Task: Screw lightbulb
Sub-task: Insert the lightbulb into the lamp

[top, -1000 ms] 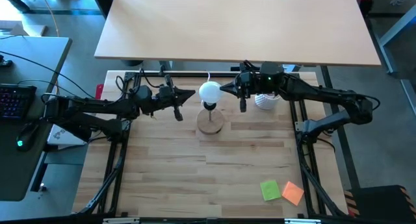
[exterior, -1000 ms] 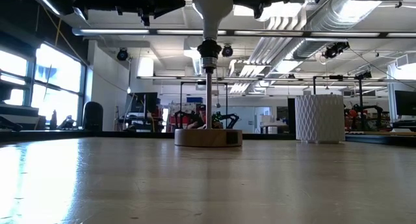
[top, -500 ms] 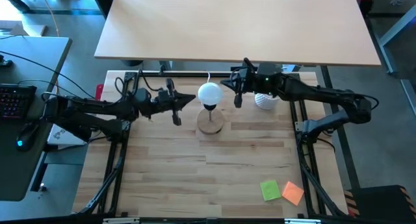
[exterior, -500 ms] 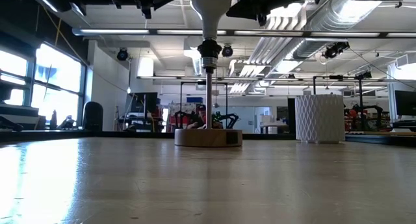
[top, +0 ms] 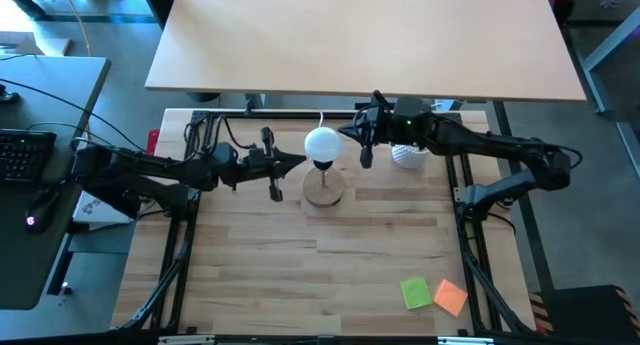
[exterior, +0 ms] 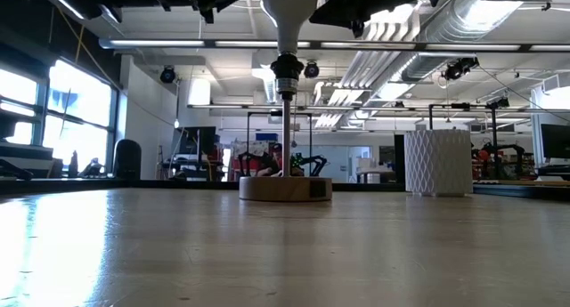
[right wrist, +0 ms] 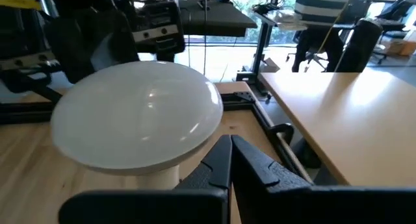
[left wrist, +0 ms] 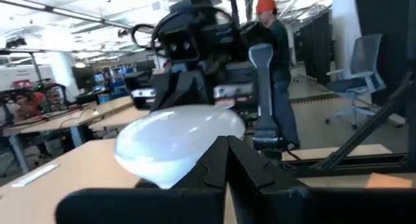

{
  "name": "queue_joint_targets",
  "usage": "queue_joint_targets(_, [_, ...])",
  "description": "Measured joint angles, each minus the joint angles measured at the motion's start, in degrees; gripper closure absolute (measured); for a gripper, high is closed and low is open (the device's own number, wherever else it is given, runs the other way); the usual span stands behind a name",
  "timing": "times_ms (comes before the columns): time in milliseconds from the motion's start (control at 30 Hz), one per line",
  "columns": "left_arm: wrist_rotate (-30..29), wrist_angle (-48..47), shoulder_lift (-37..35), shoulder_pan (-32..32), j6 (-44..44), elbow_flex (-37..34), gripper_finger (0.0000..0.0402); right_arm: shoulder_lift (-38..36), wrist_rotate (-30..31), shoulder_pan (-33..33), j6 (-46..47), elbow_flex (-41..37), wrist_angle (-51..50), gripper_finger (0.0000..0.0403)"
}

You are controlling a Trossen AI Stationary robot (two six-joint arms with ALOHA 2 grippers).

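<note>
The white lightbulb (top: 322, 143) stands upright with its narrow end in the black socket (exterior: 285, 74) on the stem of the round wooden lamp base (top: 324, 190). My left gripper (top: 302, 160) is shut and level, its tips at the globe's left near side (left wrist: 170, 141). My right gripper (top: 344, 137) is shut too, its tips at the globe's right side (right wrist: 136, 113). The low view shows only the bulb's neck (exterior: 287, 22) under both arms. My left gripper comes in level from the table's left with its shut fingertips (left wrist: 221, 152) right beside the globe's lower side; I cannot tell whether they touch it. My right gripper comes in level from the table's right with its shut fingertips (right wrist: 224, 152) beside the globe's rim; I cannot tell whether they touch it.
A white ribbed cup (exterior: 437, 162) stands at the far right, partly under my right arm (top: 470, 143). A green sticky note (top: 416, 292) and an orange one (top: 451, 297) lie near the front right corner. A larger table (top: 360, 35) stands beyond the far edge.
My left gripper, still shut, has slid toward the table's near edge along the bulb's left side. My right gripper has rolled a little in place. The bulb stands where it was.
</note>
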Motion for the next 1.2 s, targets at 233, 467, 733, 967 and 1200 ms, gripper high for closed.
queue_joint_targets(233, [-5.1, 0.6, 1.2, 2.4, 0.0, 0.0, 0.0401, -3.1, 0.2, 2.5, 0.3, 0.1, -6.3, 0.0402])
queue_joint_targets(467, [-9.9, -1.2, -0.1, 3.8, 0.0, 0.0, 0.0401, -7.2, 1.1, 6.6, -1.0, 0.1, -12.7, 0.0402])
queue_joint_targets(733, [-2.4, -1.9, -1.3, 1.1, 1.9, 0.0, 0.0401, -5.1, 9.7, 4.1, -1.0, 0.1, -9.4, 0.0402])
queue_joint_targets(967, [-1.7, 2.1, 2.2, 1.2, 2.4, 0.0, 0.0401, -0.8, 1.6, 1.3, 0.1, 0.1, -2.9, 0.0402])
queue_joint_targets(1200, [-8.2, -0.3, 1.8, 2.9, 3.2, 0.1, 0.0402, -3.3, 0.2, 3.7, 0.3, 0.1, -7.6, 0.0402])
